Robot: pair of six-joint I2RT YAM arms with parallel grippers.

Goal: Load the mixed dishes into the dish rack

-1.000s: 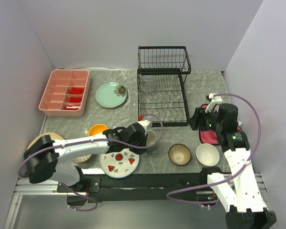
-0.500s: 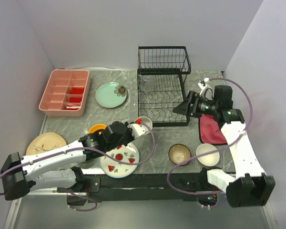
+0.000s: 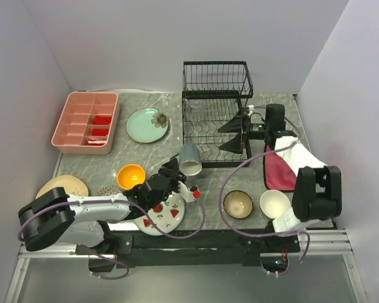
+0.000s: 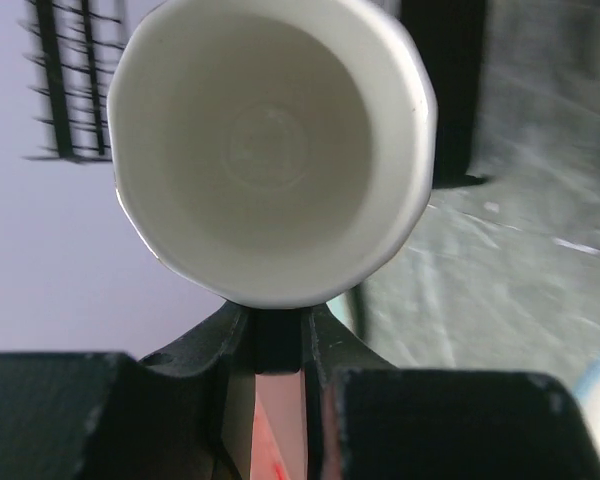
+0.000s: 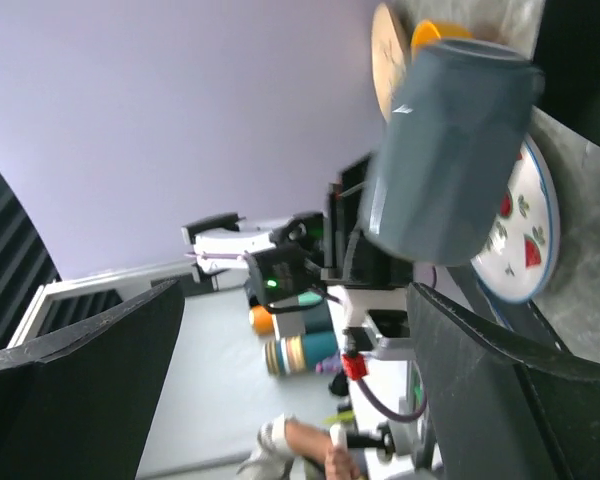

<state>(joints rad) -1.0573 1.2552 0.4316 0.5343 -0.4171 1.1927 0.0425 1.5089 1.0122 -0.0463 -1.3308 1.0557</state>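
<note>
My left gripper (image 3: 177, 169) is shut on the mug (image 3: 191, 158), grey outside and white inside, and holds it tilted in the air just in front of the dish rack (image 3: 216, 82). In the left wrist view the mug's open mouth (image 4: 270, 150) fills the frame above my closed fingers (image 4: 230, 345). My right gripper (image 3: 230, 136) is open and empty over the rack's lower tray, pointing left at the mug (image 5: 450, 150). The watermelon plate (image 3: 168, 218), orange bowl (image 3: 131, 176), tan plate (image 3: 62, 185), mint plate (image 3: 147, 125), brown bowl (image 3: 238, 204) and white bowl (image 3: 275, 204) lie on the table.
The pink compartment tray (image 3: 86, 122) stands at the back left. The red cloth (image 3: 276, 172) lies right of the rack, under the right arm. A patterned bowl (image 3: 106, 190) shows partly behind the left arm. Walls close in on both sides.
My left gripper has lifted the mug off the table toward the rack's front. My right arm has swung from over the red cloth to the rack, jaws open.
</note>
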